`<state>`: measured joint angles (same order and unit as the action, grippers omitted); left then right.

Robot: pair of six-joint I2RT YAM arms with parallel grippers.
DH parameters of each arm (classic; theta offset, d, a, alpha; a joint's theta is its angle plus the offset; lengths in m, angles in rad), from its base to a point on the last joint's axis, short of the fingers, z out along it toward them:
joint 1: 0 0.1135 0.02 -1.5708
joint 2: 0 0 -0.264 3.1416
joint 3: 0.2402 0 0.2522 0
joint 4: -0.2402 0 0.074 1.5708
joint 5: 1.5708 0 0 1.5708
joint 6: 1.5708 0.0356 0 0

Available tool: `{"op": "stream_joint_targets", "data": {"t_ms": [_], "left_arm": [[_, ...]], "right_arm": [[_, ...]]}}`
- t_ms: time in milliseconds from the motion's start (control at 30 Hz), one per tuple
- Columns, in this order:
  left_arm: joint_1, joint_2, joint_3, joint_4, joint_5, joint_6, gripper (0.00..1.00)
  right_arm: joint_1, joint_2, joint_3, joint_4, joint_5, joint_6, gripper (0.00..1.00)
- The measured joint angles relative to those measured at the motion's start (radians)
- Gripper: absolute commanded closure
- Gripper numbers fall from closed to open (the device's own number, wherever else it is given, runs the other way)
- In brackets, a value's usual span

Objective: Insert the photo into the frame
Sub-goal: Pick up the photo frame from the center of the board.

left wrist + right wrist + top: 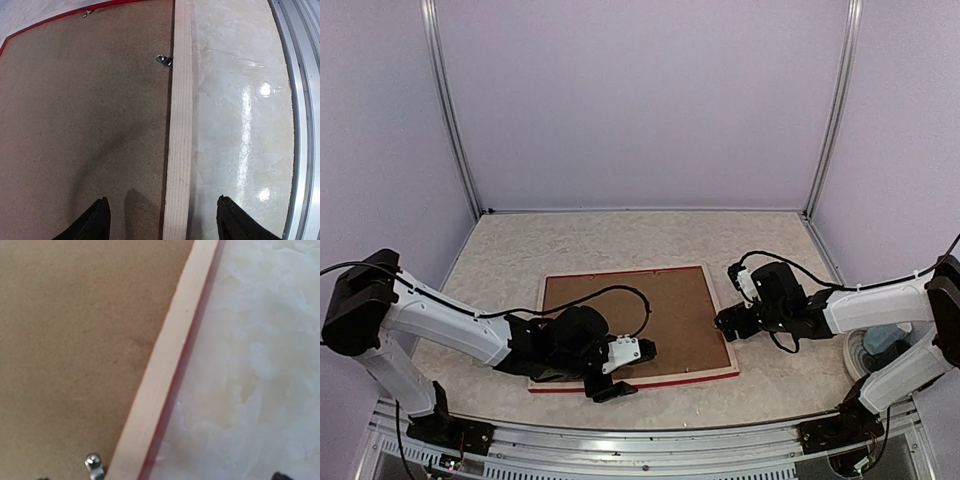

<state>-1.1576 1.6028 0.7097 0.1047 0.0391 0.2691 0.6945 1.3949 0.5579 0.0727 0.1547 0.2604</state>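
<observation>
The frame (pixel 670 379) lies face down on the table, its pale wood back up and a red edge showing along the near side. A brown backing board (pixel 650 310) fills it. The photo is hidden. My left gripper (pixel 632 370) hangs over the frame's near rail (pixel 181 100), open, with one finger (pixel 100 217) above the board and the other past the rail, neither touching it. My right gripper (pixel 724 327) is at the frame's right rail (pixel 170 350), open, only the tips of its fingers showing. Small metal clips (pixel 164 60) (pixel 94 463) sit on the board by the rails.
The mottled white table (pixel 620 240) is walled by lilac panels at the back and sides. A metal rail (pixel 300 125) runs along the near edge. A white and blue object (pixel 880 345) sits at the far right by the right arm.
</observation>
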Motion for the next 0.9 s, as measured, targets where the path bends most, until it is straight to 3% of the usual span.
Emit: {"op": "stream_joint_targets", "data": {"t_ms": [167,667,900], "left_arm": [[0.0,0.044,0.0,0.0,0.03,0.01,0.41],[0.009,0.085,0.005,0.034,0.053,0.024,0.87],[0.009,0.085,0.006,0.035,0.062,0.023,1.0]], "right_arm": [[0.0,0.0,0.0,0.0,0.0,0.002,0.04],[0.0,0.0,0.0,0.0,0.009,0.006,0.02],[0.0,-0.022,-0.016,0.001,0.024,0.014,0.01]]}}
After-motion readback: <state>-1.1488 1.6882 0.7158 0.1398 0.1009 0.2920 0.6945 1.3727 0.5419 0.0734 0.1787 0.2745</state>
